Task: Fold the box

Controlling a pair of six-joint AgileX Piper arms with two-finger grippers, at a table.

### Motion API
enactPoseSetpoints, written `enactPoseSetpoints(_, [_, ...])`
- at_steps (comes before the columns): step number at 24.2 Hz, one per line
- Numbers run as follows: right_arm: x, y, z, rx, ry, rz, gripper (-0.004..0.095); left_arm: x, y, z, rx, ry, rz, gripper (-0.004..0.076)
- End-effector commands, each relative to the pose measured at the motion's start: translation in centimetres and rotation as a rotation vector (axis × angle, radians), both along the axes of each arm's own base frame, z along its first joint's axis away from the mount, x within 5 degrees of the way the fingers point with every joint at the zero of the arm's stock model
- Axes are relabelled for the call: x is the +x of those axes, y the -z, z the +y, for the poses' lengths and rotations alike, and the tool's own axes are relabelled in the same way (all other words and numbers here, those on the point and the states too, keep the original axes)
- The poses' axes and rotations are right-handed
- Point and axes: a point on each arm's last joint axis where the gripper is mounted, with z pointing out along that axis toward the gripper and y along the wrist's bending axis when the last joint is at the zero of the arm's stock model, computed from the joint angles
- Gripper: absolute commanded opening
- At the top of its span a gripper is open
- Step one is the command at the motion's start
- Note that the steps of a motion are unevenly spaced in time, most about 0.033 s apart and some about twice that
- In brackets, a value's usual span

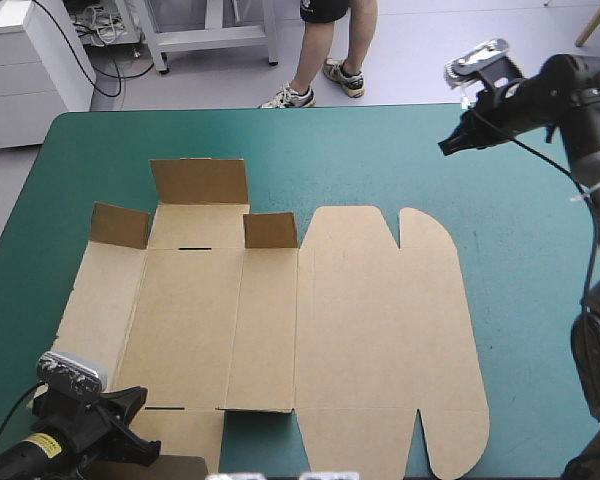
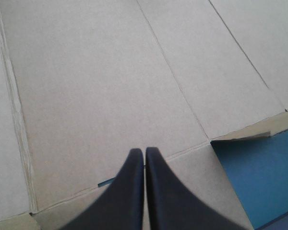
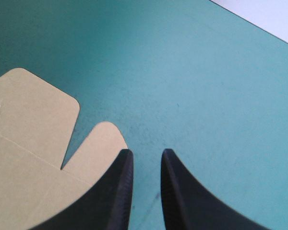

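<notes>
The brown box [image 1: 360, 320] lies as a cut sheet on the teal-green cover [image 1: 520, 280], its lid panel and rounded tabs flat toward the right. At its far left, one wall [image 1: 200, 182] and two small flaps [image 1: 120, 225] [image 1: 270, 230] stand raised. My left gripper [image 1: 148, 450] is at the sheet's near left corner. In the left wrist view it [image 2: 144, 151] is shut on nothing above the sheet, its tips at the fold line of the box [image 2: 110, 72]. My right gripper [image 1: 448, 146] hangs above the far right of the table. It [image 3: 146, 153] is narrowly open, beside a rounded tab of the box [image 3: 29, 158].
Bare teal-green cover [image 3: 206, 96] runs along the table's right side and far edge. A notch of cover [image 2: 259, 172] shows beside the near flap. A dark brown piece [image 1: 180, 468] shows at the near edge by the left gripper.
</notes>
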Motion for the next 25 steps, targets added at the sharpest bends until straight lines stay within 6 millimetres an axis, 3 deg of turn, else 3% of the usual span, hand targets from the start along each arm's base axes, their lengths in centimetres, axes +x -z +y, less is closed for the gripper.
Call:
enactPoseSetpoints(1, [-4.3, -2.8, -2.7, 0.023, 0.119, -0.073, 0.0181, 0.4, -1.0, -0.1, -0.035, -0.015, -0.052, -0.0008])
enactPoseSetpoints(8, [-12.2, 0.2, -6.0, 0.03, 0.282, 0.038, 0.0071, 0.4, -1.0, -0.1, -0.035, -0.015, -0.052, -0.0008])
enactPoseSetpoints(11, [-15.2, 1.9, -6.1, 0.038, 0.315, 0.077, 0.0013, 0.4, -1.0, -0.1, -0.035, -0.015, -0.052, -0.0008])
enactPoseSetpoints(12, [-17.4, 3.0, -5.8, 0.048, 0.333, 0.094, -0.0019, 0.4, -1.0, -0.1, -0.035, -0.015, -0.052, -0.0008])
enactPoseSetpoints(18, [-25.1, 7.8, -3.9, 0.074, 0.353, 0.123, -0.0021, 0.4, -1.0, -0.1, -0.04, -0.02, -0.049, -0.0008])
enactPoseSetpoints(25, [-27.6, 11.0, -3.4, 0.057, 0.35, 0.077, -0.0021, 0.7, -1.2, -0.1, -0.074, -0.056, -0.043, -0.0008])
